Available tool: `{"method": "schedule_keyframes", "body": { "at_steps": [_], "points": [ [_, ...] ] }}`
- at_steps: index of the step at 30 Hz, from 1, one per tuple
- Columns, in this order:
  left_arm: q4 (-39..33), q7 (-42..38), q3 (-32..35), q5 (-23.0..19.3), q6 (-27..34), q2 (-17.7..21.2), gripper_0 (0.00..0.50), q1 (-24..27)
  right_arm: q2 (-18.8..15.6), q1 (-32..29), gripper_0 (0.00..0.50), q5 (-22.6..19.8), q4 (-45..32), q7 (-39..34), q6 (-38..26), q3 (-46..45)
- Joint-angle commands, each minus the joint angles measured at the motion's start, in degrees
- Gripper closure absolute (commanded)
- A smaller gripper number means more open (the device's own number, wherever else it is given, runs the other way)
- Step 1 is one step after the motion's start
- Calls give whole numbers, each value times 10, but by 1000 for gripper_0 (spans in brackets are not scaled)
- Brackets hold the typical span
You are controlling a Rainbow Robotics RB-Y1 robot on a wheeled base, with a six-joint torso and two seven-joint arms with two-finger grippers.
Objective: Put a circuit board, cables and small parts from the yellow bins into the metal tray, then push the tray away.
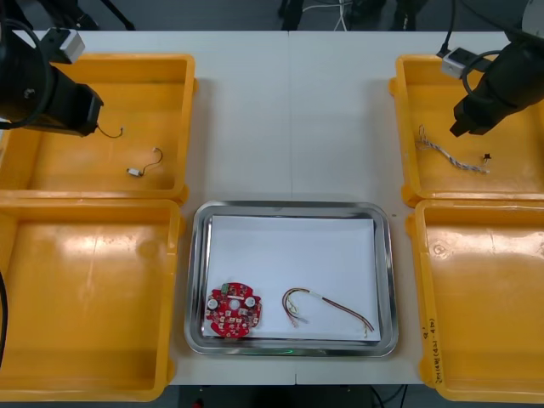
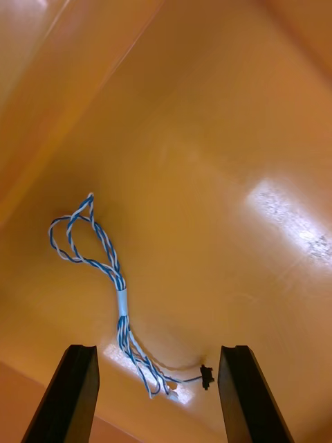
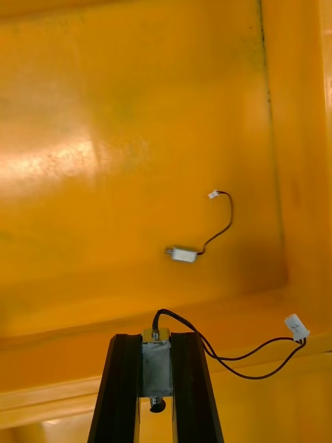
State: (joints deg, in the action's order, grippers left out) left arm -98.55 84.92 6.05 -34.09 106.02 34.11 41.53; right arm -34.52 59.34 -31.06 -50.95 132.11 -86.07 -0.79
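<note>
The tray [image 1: 197, 280] sits on the bench [image 1: 289, 119] between the two near bins [image 1: 85, 306], and it is white inside. A board [image 1: 234, 308] lies flat in its near left corner. A red and yellow cable [image 1: 327, 308] lies just beside the board toward the right, curled at one end, and the two are apart.

The left gripper [image 3: 157, 339] hangs over the far left bin [image 1: 25, 170]. Its fingers [image 3: 124, 387] are clamped on a metal part [image 3: 156, 367], which stands upright between them. A black lead [image 3: 228, 354] loops out from the part to a white plug [image 3: 296, 325]. On the bin floor beyond the fingers lies a second part [image 3: 183, 254] with its own short black lead. It rests near the bin's right wall, well clear of the gripper.

The right gripper [image 2: 158, 349] is over the far right bin [image 1: 510, 174]. Its fingers [image 2: 69, 394] are spread wide and grip nothing. A blue and white cable [image 2: 104, 270] lies on the bin floor, looped at its far end. Its loose ends fall between the two fingers without touching them. A small black piece [image 2: 205, 376] lies just beside those ends, near the inner face of one finger.
</note>
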Motion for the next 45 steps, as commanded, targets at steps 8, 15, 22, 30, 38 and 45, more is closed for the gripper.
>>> {"method": "schedule_keyframes", "body": {
  "at_steps": [8,15,22,30,38,45],
  "points": [
    [-77,-144,-75,0,10,-44,500,-18,18,31,0,-7,50,26,33,2],
    [-117,-215,-120,1,20,-69,500,-23,24,30,0,-30,97,41,85,4],
    [-149,-266,-162,9,19,-84,500,-37,27,28,0,-33,117,54,106,4],
    [-165,-319,-219,22,17,-96,500,-50,28,15,0,-44,116,63,120,8],
    [-147,-331,-274,22,-16,-98,500,-64,27,6,0,-56,116,67,137,32],
    [-131,-343,-320,28,-49,-98,500,-67,23,6,0,-52,116,76,125,32]
  ]
}}
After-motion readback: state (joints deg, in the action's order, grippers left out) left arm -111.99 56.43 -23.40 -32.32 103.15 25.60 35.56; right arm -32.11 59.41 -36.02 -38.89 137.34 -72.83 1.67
